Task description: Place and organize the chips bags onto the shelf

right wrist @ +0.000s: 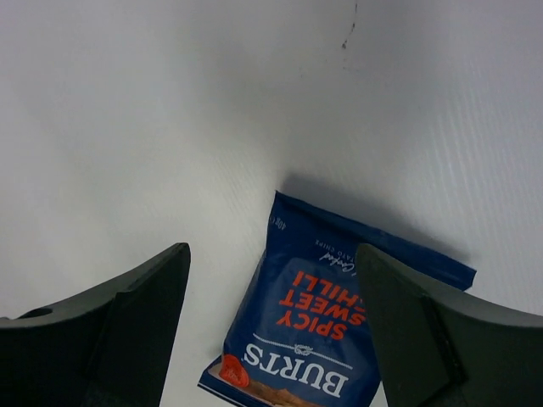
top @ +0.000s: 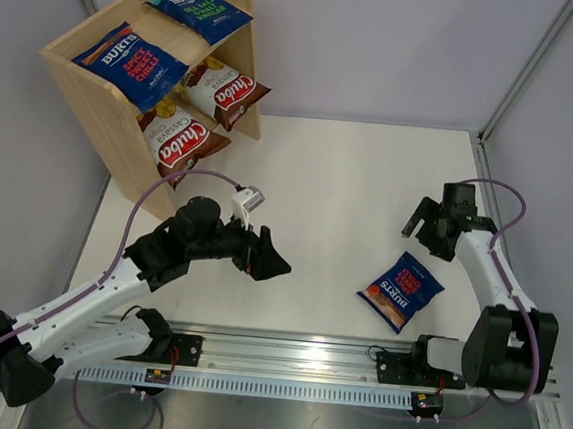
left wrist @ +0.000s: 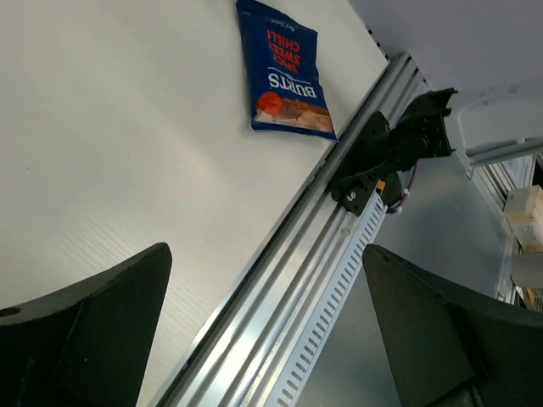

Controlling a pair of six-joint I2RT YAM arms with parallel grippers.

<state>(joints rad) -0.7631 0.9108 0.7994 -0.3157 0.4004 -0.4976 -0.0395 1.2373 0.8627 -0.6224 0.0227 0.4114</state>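
Note:
The light wooden shelf [top: 112,141] stands tilted at the far left. Its upper tier holds two blue Burts chips bags [top: 131,63] [top: 200,10], and two brown-and-white Chuba bags [top: 223,93] [top: 180,137] lie on the lower tier. A third blue Burts bag [top: 401,290] [right wrist: 314,331] [left wrist: 284,72] lies flat on the table at the right. My right gripper [top: 421,226] [right wrist: 271,250] hangs open just beyond that bag, above the table, with nothing between its fingers. My left gripper [top: 272,263] [left wrist: 267,254] is open and empty in mid-table, well left of the bag.
A metal rail [top: 295,351] [left wrist: 288,271] carrying both arm bases runs along the near edge. The right arm's base [top: 393,367] stands close to the loose bag. White walls bound the table at the back and right.

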